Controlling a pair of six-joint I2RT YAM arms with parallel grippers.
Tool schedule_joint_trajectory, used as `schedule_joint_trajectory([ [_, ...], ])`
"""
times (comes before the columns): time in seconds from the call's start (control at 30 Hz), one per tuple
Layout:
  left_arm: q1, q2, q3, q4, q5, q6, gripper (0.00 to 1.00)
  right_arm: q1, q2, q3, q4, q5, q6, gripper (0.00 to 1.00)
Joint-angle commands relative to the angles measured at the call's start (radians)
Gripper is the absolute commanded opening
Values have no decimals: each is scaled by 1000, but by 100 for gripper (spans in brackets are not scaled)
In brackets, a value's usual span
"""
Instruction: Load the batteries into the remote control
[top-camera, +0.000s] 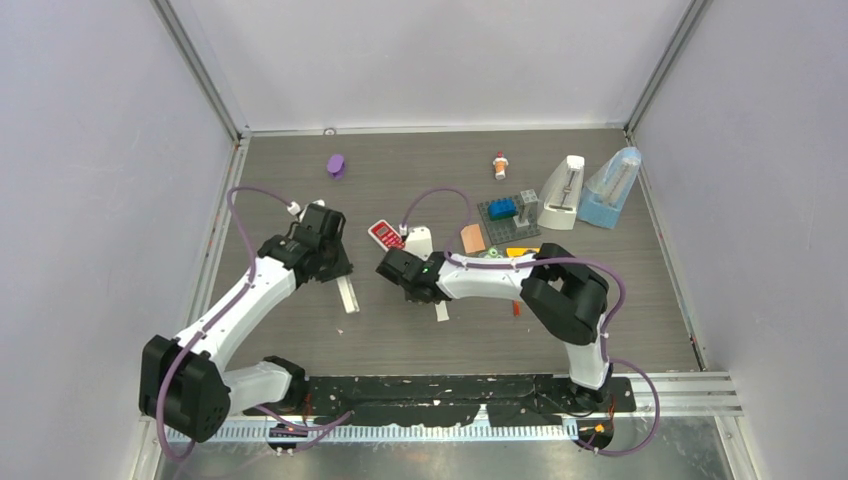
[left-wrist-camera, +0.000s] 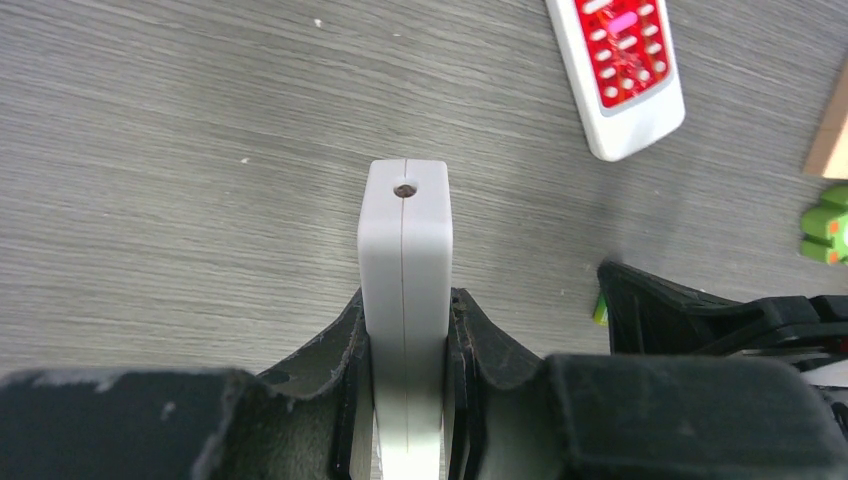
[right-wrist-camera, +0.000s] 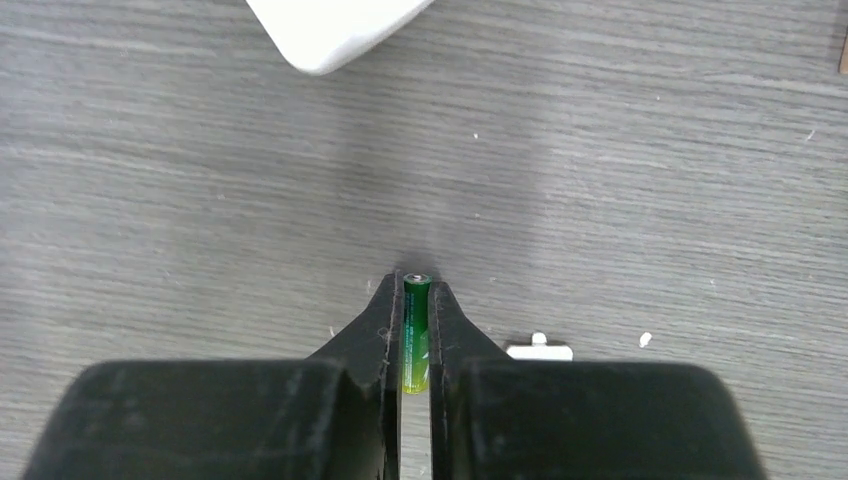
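My left gripper (left-wrist-camera: 405, 305) is shut on a white remote (left-wrist-camera: 404, 235), held on edge with its end sticking out past the fingers; in the top view this remote (top-camera: 347, 295) pokes out below the left gripper (top-camera: 335, 268). My right gripper (right-wrist-camera: 416, 288) is shut on the green battery (right-wrist-camera: 416, 335), which lies lengthwise between the fingers just above the table. In the top view the right gripper (top-camera: 393, 268) is a short way right of the held remote. A small red-orange battery (top-camera: 516, 309) lies by the right arm. The other batteries are out of view.
A white remote with red buttons (top-camera: 385, 234) (left-wrist-camera: 620, 60) lies behind the grippers. A small white cover (top-camera: 441, 311) (right-wrist-camera: 540, 352) lies by the right gripper. Further back are an orange block (top-camera: 472, 238), a brick plate (top-camera: 510, 215), two metronomes (top-camera: 565, 185) and a purple object (top-camera: 336, 165).
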Motion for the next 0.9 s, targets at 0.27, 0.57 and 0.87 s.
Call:
schedule_joint_trajectory([
  [0.27, 5, -183, -103, 393, 353, 22, 0, 17, -447, -121, 117, 28, -101, 5],
  [0.57, 5, -291, -122, 683, 562, -146, 0, 61, -701, -117, 267, -57, -174, 5],
  [0.87, 5, -296, -153, 918, 703, -413, 0, 115, -725, -91, 392, -77, -245, 5],
])
